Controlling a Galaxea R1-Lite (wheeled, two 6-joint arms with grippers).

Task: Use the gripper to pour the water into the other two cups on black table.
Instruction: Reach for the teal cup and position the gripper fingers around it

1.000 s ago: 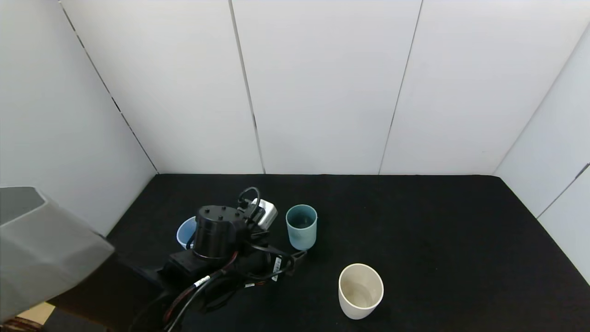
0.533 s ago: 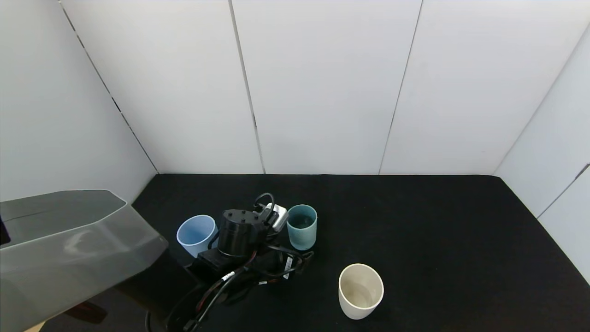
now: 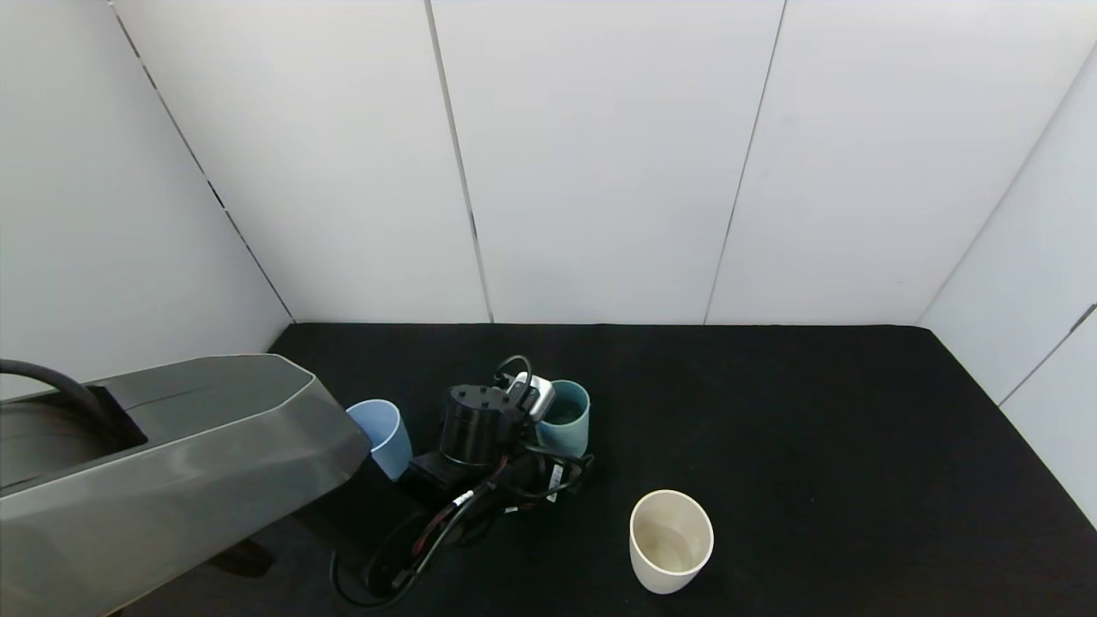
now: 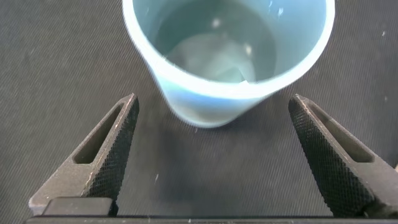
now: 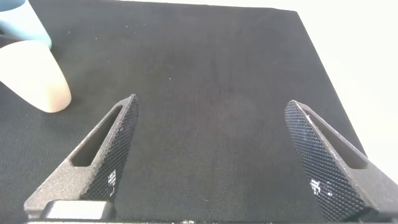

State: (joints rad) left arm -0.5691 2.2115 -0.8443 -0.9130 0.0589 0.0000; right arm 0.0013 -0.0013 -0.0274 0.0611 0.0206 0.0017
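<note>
Glossy grey arm shell (image 3: pixel 171 480); black cylindrical wrist (image 3: pixel 473 424) with white-grey module (image 3: pixel 533 396), looped black cables (image 3: pixel 428 540); 2 black cross-hatched fingers (image 4: pixel 102 158).

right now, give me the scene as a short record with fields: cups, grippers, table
teal cup: upright on the black table, just ahead of the open left gripper, not yet between its fingers
light blue cup: upright, on the robot's left of the left gripper
cream cup: upright, nearer the robot, to the right
right gripper: open, holding nothing, over bare table
water: glint inside the teal cup, level unclear
</note>
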